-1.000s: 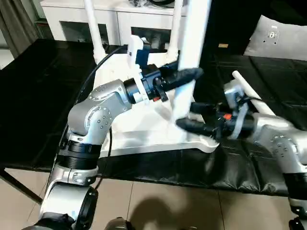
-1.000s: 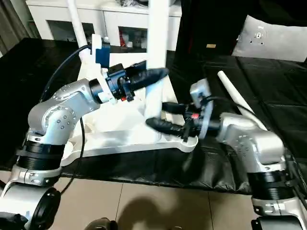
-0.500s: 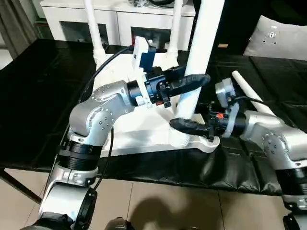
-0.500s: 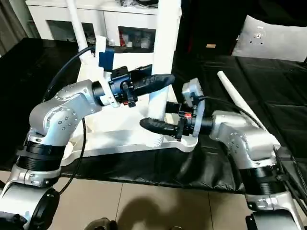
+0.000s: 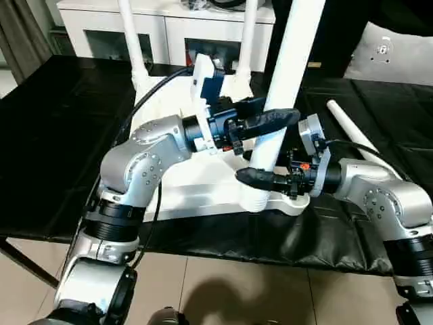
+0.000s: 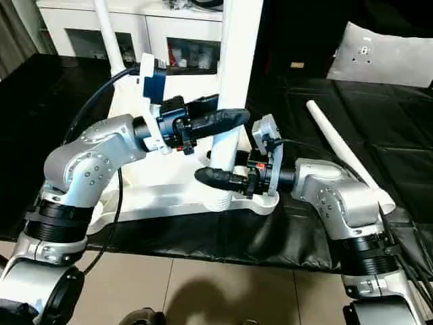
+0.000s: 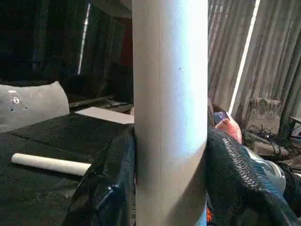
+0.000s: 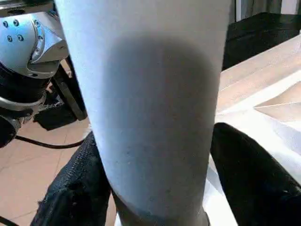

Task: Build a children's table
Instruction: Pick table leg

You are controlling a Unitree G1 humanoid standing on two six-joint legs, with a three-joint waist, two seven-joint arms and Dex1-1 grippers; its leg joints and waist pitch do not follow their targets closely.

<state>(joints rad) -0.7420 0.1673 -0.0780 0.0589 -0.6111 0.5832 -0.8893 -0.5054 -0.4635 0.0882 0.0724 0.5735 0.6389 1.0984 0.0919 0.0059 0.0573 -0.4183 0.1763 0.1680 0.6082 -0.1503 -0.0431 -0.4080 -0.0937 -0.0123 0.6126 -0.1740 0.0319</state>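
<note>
The children's table lies upside down, its white top (image 5: pixel 196 183) on the black-covered bench. Two legs (image 5: pixel 132 40) (image 5: pixel 247 40) stand upright in the far corners. A third leg (image 5: pixel 291 61) stands at the near right corner socket (image 5: pixel 260 202), leaning a little to the right. My left gripper (image 5: pixel 274 116) is shut on this leg at mid height; its fingers (image 7: pixel 110 188) press both sides of it. My right gripper (image 5: pixel 260 169) clasps the same leg lower down, just above the socket, with fingers (image 8: pixel 75 197) against both sides. A fourth leg (image 5: pixel 348 125) lies loose on the bench to the right.
A white cabinet (image 5: pixel 169 27) with glass doors stands behind the bench. A grey panel (image 5: pixel 399 57) rests at the back right. The bench's front edge (image 5: pixel 270 254) runs just below the tabletop, with tiled floor beyond.
The right gripper has moved left onto the lower part of the leg and closed around it. The left gripper, still holding the leg, has shifted it slightly right.
</note>
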